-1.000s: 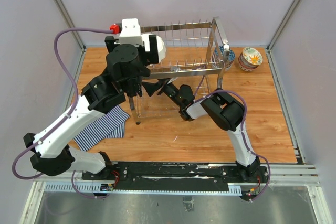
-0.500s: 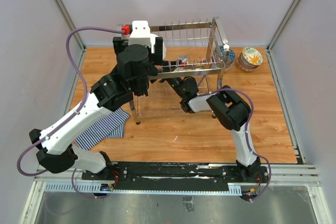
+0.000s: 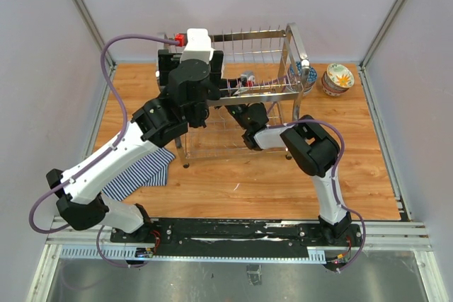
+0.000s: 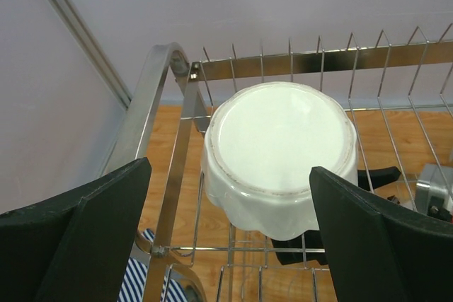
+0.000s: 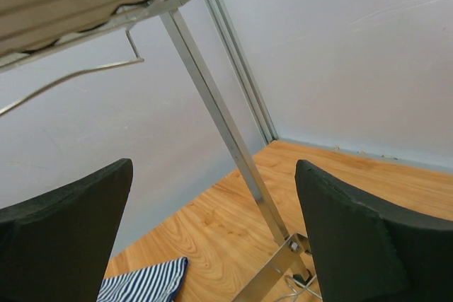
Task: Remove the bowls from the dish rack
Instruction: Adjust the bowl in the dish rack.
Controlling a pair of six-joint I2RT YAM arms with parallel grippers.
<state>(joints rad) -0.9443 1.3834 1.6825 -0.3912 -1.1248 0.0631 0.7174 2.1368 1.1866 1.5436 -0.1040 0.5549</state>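
A large white bowl [image 4: 279, 157] with a scalloped rim lies upside down on the upper tier of the chrome dish rack [image 4: 159, 104], at its left end. My left gripper [image 4: 230, 171] hovers just above it, open, with one finger on each side and neither touching. In the top view the left arm covers that bowl. My right gripper [image 5: 214, 167] is open and empty under the upper tier, facing a rack leg [image 5: 233, 153]. A grey-blue bowl [image 3: 306, 76] sits at the right end of the rack [image 3: 283, 33].
A stack of floral bowls [image 3: 338, 77] stands on the wooden table right of the rack. A blue-white striped cloth [image 3: 138, 171] lies front left, also the cloth [image 5: 141, 284] in the right wrist view. Grey walls and frame posts close in the table.
The left arm has moved only a little and is still over the rack's left end. The right arm has pushed deeper under the upper tier. Both grippers stayed open.
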